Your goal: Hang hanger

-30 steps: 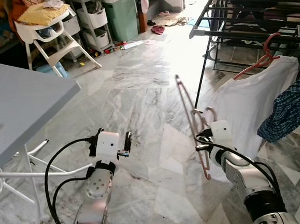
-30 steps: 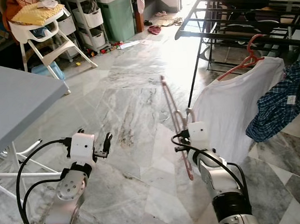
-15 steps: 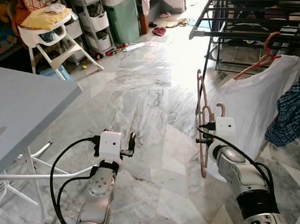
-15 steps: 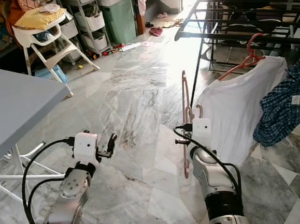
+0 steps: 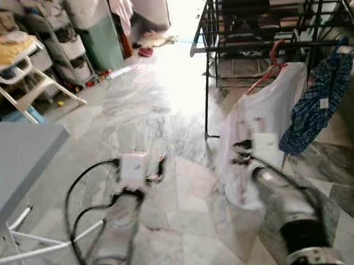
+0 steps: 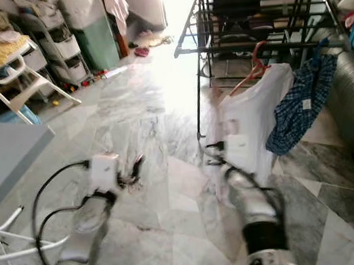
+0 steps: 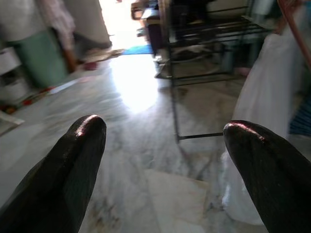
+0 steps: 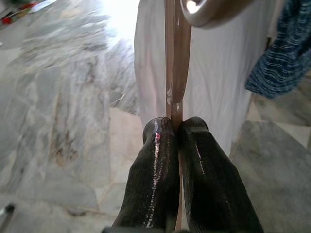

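- Head views are pretty blurry, but the right gripper (image 8: 176, 131) has its fingers (image 8: 158, 160) pinched tight on a thin pinkish hanger (image 8: 176, 58), which stands upright between them, with its hook curling over at the far end.
- That hanger sits right in front of a white shirt (image 5: 258, 111), at about 1 o'clock from the robot.
- The white shirt hangs on its own red hanger (image 5: 270, 70) from the rail of the black drying rack (image 5: 262, 43) at 12 to 1 o'clock. A blue plaid garment (image 5: 313, 103) hangs just beside the shirt, further round toward 2.
- Left gripper (image 7: 165, 145) is held out low over the marble floor (image 5: 138, 105) at roughly 11 o'clock, fingers (image 7: 82, 145) spread wide with nothing between them.
- Grey table (image 5: 13, 157) corner at 9 o'clock, white high chair (image 5: 13, 75) with a yellow cushion at 10, well apart from the rack.
- Green bin (image 5: 99, 43) and white drawers (image 5: 57, 47) along the far wall near 11.
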`<state>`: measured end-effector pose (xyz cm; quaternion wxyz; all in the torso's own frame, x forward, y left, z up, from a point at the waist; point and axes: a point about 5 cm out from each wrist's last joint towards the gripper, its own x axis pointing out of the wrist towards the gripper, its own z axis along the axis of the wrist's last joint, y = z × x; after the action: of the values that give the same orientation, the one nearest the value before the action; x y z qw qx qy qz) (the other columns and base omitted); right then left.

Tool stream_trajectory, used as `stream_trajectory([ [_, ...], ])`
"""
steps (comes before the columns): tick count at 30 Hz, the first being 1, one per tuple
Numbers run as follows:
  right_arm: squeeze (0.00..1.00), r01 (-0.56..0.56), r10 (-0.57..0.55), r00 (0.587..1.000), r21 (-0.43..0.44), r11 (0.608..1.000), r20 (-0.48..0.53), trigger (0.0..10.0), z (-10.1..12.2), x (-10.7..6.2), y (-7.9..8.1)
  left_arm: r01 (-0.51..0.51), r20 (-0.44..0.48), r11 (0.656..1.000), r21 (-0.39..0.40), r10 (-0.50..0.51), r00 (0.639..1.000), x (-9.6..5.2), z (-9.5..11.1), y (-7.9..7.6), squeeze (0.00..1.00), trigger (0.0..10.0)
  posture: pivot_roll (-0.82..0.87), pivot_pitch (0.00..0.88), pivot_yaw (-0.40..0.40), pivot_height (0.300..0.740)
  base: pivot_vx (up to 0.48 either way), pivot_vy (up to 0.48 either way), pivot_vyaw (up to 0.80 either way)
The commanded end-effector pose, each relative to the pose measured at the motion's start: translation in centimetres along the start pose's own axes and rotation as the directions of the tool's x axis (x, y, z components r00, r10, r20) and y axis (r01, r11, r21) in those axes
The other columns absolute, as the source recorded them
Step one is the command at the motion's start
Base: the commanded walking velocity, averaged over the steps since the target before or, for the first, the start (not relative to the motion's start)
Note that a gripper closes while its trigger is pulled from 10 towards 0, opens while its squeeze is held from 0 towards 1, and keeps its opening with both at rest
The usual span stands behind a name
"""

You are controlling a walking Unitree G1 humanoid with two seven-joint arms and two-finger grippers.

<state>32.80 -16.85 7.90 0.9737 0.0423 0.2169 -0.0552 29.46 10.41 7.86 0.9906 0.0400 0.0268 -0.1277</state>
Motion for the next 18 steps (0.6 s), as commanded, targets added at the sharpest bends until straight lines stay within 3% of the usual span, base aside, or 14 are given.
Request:
stream_trajectory([
  [1,0.00,-0.048,0.047,0.998,0.008,0.999,0.028,10.0,0.71,-0.08,1.74,-0.034,-0.020,0.999,0.009,0.034,0.999,-0.30,-0.43,1.42,0.00,10.0,-0.08,0.000,0.104,0.740,0.341,0.337,-0.73],
  [12,0.00,-0.058,0.057,0.998,0.022,0.998,0.031,10.0,0.67,-0.20,1.89,-0.026,-0.030,1.000,0.010,0.027,0.999,-0.42,-0.67,1.12,0.00,10.0,-0.09,0.000,0.105,0.740,0.311,0.361,0.00],
  [18,0.00,-0.064,0.063,0.997,0.023,0.998,0.035,10.0,0.81,-0.16,1.74,-0.032,-0.032,0.999,0.009,0.032,0.999,-0.39,-0.70,0.92,0.00,10.0,-0.08,0.000,0.105,0.740,0.000,0.000,0.00],
])
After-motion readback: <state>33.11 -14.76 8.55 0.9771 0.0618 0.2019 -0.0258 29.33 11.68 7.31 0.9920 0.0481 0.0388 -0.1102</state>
